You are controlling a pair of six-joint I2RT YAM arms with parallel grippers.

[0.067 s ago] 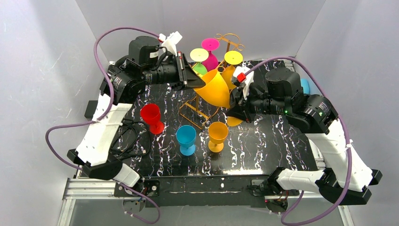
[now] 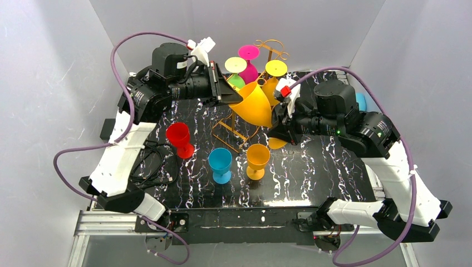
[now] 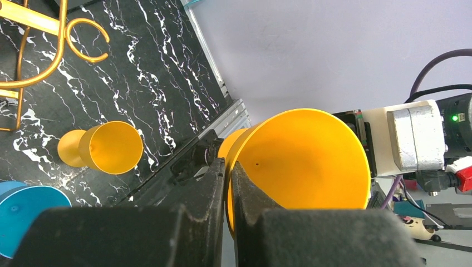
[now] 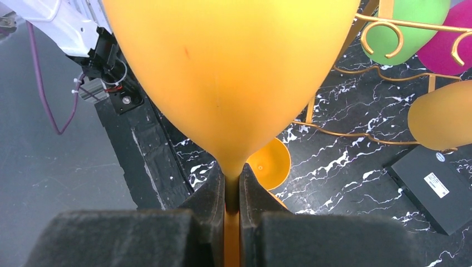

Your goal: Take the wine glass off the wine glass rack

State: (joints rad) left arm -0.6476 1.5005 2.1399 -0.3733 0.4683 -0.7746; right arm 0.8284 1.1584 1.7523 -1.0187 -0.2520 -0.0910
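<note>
wine glass (image 2: 253, 105): opaque orange-yellow plastic is suggested; the wall is smooth, with a soft satin sheen and a few tiny specks.
rack (image 3: 33, 19): thin metal wire is seen, finished in glossy gold.
table (image 2: 334, 167): a smooth black top is veined in white like marble, with a faint shine.
left gripper (image 3: 228, 172): the pads are black, matt and finely grainy, like foam.
right gripper (image 4: 232, 183): the same matt, grainy black pads are shown.
blue cup (image 2: 220, 164): smooth, opaque plastic is suggested.
arm covers (image 2: 119, 161): smooth white plastic is seen.

Marbled table (image 2: 334, 167) bears red glass (image 2: 179, 139), blue glass (image 2: 220, 164), orange glass (image 2: 257, 160), wire rack (image 3: 30, 16).
</note>
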